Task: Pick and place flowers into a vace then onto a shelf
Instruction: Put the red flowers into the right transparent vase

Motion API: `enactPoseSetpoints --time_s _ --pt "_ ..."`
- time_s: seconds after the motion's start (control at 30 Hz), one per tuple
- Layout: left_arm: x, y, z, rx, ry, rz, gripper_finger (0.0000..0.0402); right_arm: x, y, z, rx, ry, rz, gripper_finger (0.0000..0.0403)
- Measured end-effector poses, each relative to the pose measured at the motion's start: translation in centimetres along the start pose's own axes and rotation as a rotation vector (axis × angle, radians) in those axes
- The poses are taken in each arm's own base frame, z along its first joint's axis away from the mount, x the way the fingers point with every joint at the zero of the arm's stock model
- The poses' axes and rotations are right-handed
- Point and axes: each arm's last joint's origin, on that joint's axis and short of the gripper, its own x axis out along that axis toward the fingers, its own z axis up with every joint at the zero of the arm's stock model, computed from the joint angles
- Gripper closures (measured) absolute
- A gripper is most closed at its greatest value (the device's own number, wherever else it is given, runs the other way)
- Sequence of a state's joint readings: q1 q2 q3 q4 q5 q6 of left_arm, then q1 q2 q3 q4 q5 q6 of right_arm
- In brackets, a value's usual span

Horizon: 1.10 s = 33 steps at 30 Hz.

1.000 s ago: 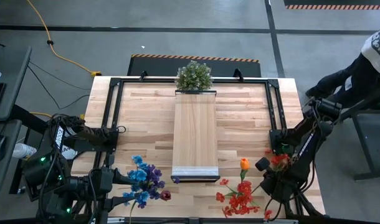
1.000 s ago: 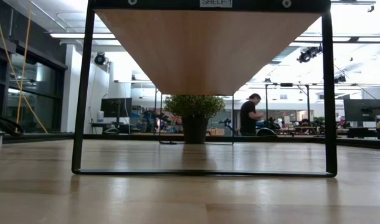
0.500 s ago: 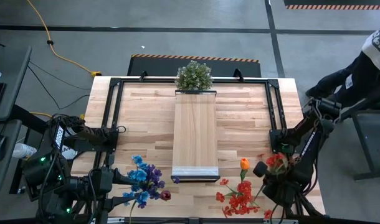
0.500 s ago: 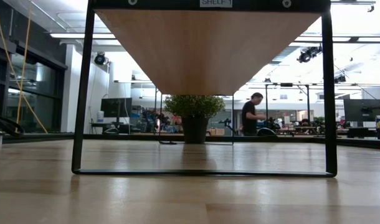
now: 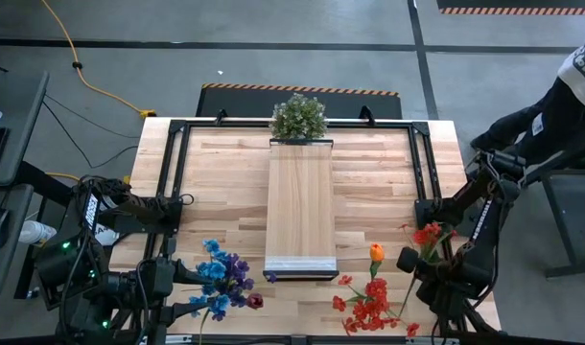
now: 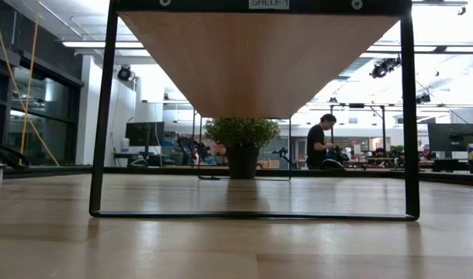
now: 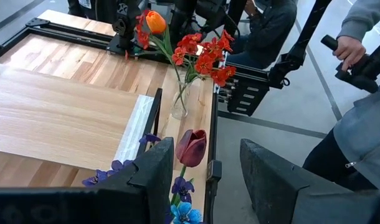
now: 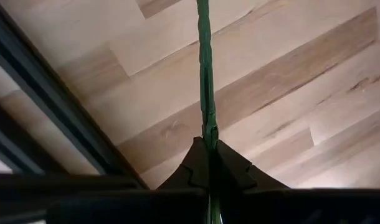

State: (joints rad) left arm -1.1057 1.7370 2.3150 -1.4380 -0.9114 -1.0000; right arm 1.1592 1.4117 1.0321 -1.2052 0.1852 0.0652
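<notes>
Butcher-block table [image 5: 221,182] filling the high view, black frame rails [image 5: 177,163] running along its 9 and 3 o'clock sides. Dead centre, the shelf [image 5: 300,206], long light-wood board raised on a black frame, pale metallic end edge toward 6 o'clock. At 12 o'clock, just beyond the shelf's far end, a bushy green plant [image 5: 298,117] in a dark pot. At 7 o'clock, blue and purple flowers [image 5: 219,278] right by the table's edge. At 5 o'clock, a glass vase [image 7: 179,102] standing on the table, red and orange blooms [image 5: 371,299] in it.
</notes>
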Motion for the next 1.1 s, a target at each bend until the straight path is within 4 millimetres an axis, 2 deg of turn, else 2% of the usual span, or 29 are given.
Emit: enactPoseSetpoints --time_s 0.4,0.73,1.1 --pt "0.0 0.0 0.1 0.0 -0.019 0.012 0.0186 -3.2 -0.4 1.1 0.043 -0.096 -0.089 0.0402" --pt "0.0 0.0 0.1 0.0 -0.02 0.013 0.0186 -4.9 0.0 1.0 0.069 -0.094 -0.051 0.0402" --pt "0.0 0.1 0.1 0.0 -0.023 0.015 0.0186 -8.2 -0.1 1.8 0.107 -0.215 0.005 0.0403"
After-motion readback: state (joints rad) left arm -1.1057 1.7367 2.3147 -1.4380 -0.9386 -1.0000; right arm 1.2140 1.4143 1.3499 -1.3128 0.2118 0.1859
